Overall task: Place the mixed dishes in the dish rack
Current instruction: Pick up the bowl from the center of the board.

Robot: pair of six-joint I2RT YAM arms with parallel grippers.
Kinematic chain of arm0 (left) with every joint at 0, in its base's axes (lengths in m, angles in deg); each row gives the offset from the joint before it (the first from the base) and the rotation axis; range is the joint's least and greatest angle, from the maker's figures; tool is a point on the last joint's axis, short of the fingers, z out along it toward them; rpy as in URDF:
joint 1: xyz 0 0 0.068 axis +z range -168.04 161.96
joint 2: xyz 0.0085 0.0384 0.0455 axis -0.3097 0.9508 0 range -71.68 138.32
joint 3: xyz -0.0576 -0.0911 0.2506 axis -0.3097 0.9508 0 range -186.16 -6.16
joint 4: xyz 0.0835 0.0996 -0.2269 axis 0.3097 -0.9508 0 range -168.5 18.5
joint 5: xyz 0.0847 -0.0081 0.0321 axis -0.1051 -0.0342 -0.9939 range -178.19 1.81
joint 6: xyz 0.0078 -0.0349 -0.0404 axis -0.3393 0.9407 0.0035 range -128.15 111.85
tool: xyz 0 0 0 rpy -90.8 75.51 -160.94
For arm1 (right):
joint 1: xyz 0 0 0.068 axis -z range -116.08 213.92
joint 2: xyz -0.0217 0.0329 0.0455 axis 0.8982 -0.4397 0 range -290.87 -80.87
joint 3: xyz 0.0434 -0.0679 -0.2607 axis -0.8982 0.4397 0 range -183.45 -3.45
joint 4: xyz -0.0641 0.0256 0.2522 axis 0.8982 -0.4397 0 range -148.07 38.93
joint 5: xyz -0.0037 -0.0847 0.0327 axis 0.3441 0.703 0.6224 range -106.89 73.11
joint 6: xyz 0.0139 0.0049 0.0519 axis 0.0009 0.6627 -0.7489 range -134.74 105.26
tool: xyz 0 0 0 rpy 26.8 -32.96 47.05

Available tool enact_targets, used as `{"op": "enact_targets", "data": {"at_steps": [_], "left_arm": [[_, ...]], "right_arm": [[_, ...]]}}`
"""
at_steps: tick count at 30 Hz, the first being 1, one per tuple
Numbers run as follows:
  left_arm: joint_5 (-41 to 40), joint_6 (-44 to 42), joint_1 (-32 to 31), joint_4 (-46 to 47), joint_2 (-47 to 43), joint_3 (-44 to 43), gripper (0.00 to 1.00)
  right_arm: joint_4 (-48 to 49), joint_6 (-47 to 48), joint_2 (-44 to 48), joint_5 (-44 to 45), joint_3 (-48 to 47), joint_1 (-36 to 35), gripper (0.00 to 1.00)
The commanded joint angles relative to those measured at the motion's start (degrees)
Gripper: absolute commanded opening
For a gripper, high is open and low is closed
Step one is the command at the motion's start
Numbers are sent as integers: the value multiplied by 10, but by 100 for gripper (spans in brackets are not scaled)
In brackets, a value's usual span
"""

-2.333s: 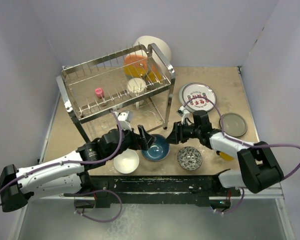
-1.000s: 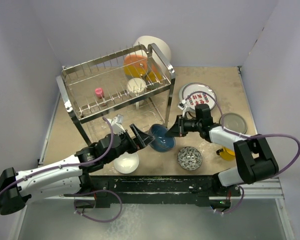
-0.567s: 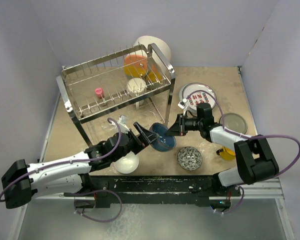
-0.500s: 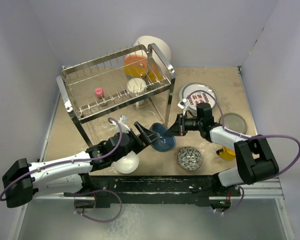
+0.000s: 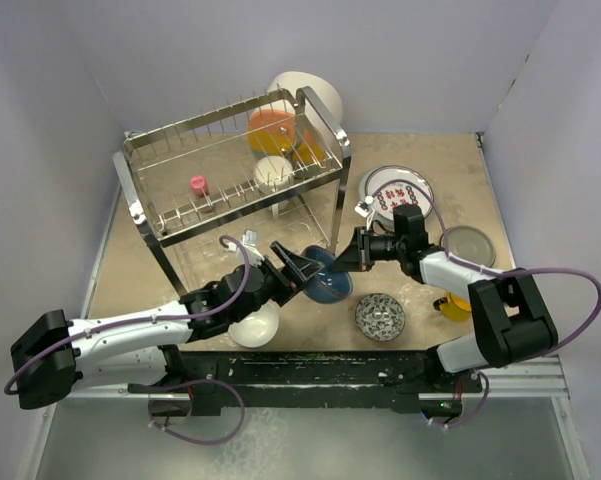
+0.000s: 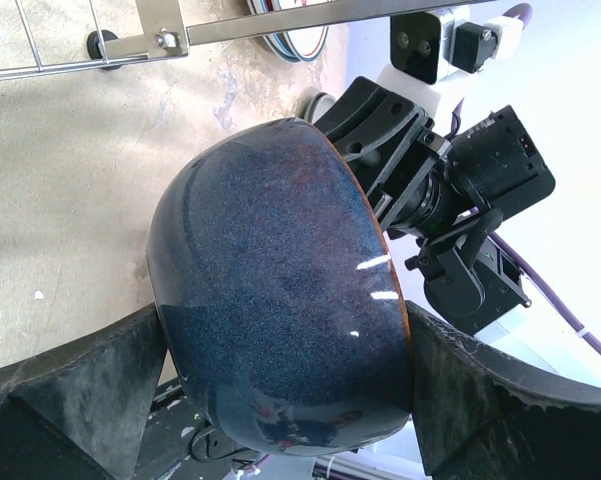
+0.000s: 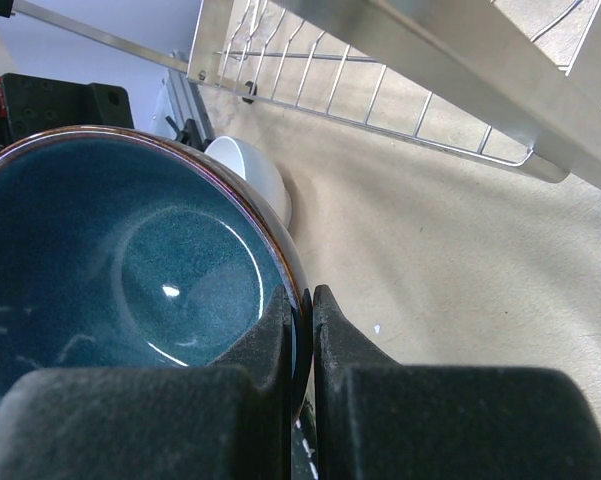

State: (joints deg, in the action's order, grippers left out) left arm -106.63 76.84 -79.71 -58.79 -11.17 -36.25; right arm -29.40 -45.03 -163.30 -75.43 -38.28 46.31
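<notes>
The dark blue bowl point(image 5: 328, 277) hangs tilted above the table, in front of the lower tier of the dish rack point(image 5: 325, 120). My right gripper point(image 5: 352, 258) is shut on the bowl's rim. In the right wrist view, the right gripper point(image 7: 302, 300) pinches the rim of the bowl point(image 7: 110, 270). My left gripper point(image 5: 302, 265) is open. In the left wrist view, the left gripper point(image 6: 285, 320) has its fingers spread either side of the bowl point(image 6: 280, 300), close against its base and rim. I cannot tell whether they touch it.
A white bowl point(image 5: 252, 322), a grey-patterned bowl point(image 5: 380, 316), a yellow cup point(image 5: 452, 305), a grey plate point(image 5: 468, 248) and a red-lettered plate point(image 5: 395, 192) sit on the table. The rack's top tier holds orange dishes point(image 5: 272, 128), a cream cup point(image 5: 273, 172) and a pink piece point(image 5: 197, 184).
The right gripper has lifted the blue bowl off the table and tilted it. The left gripper has shifted a little, and its open fingers straddle the bowl.
</notes>
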Motion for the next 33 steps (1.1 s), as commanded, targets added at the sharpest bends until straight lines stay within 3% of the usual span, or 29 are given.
{"op": "enact_targets", "data": {"at_steps": [1, 7, 10, 15, 21, 24, 33], "left_arm": [[-7, 30, -6, 27, -6, -4, 88], [-3, 42, -6, 22, -6, 0, 72], [-1, 46, -6, 18, -3, 0, 70], [11, 22, -6, 25, -10, 2, 86], [20, 21, -6, 43, -12, 11, 90], [27, 16, -6, 50, -6, 12, 100], [26, 30, -6, 67, 35, 13, 99]], "right_arm": [[9, -5, -3, -41, -40, 4, 0], [3, 13, -5, -24, -43, 6, 0], [-11, 21, -4, -21, -45, 6, 0], [-10, 36, -4, -9, -48, 6, 0], [-7, 42, -2, -5, -47, 6, 0], [-6, 42, -2, -5, -46, 6, 0], [10, 38, 3, -10, -44, -7, 0]]}}
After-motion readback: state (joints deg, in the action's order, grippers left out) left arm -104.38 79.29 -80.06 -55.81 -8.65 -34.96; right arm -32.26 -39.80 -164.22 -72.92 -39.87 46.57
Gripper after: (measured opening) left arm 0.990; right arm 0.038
